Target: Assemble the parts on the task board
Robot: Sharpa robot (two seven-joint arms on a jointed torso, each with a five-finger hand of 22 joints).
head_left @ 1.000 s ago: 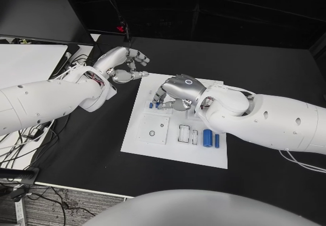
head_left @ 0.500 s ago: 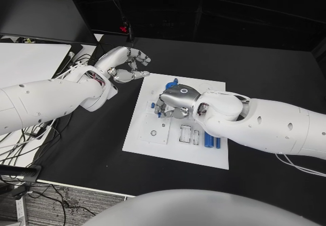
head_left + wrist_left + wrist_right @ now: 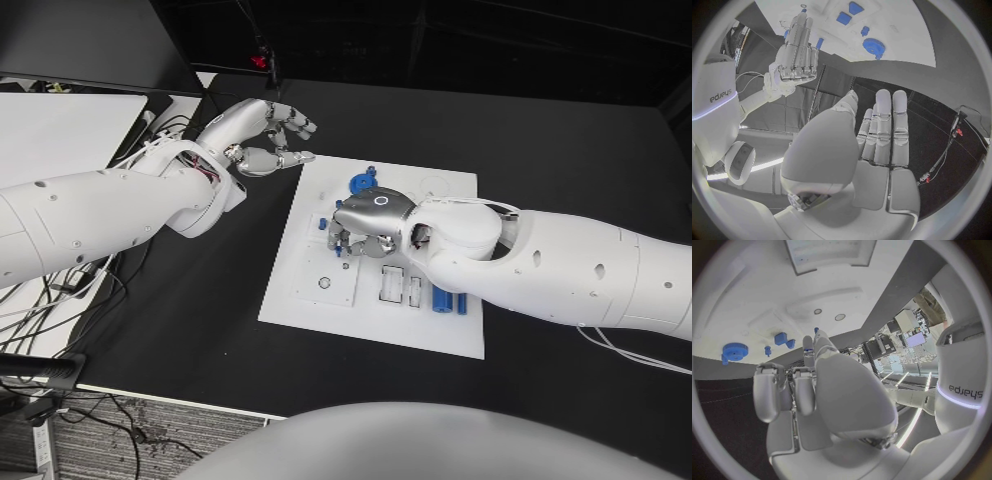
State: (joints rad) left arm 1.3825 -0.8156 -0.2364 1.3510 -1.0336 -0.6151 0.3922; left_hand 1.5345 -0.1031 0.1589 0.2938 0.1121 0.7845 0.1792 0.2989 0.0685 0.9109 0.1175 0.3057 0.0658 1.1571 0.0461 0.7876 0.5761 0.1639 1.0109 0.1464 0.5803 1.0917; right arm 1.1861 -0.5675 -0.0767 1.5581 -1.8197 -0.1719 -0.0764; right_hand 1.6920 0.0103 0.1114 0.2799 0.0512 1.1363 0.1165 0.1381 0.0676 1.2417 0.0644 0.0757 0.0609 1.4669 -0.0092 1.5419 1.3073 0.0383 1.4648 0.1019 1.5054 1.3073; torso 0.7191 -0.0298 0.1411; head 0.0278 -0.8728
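The white task board (image 3: 378, 330) lies in the middle of the black table. A blue gear (image 3: 361, 180) stands near its far edge, also seen as the gear (image 3: 734, 351) with small blue blocks (image 3: 779, 339) beside it. Blue cylinders (image 3: 440, 296) lie near the board's right side. My right hand (image 3: 368, 222) hovers over the board's left half, fingers pointing down, and pinches a small blue peg (image 3: 819, 43) at its fingertips. My left hand (image 3: 267, 138) hangs off the board's far left corner, fingers (image 3: 882, 125) spread and holding nothing.
White recessed sockets (image 3: 329, 275) and slots (image 3: 392, 285) sit on the board's near half. Cables (image 3: 58, 290) and a white panel (image 3: 58, 125) lie off the table's left edge. Bare black tabletop (image 3: 577, 140) stretches to the far right.
My right hand has slid over the board toward its near-left part, the small blue peg staying at its fingertips. The left hand has barely moved.
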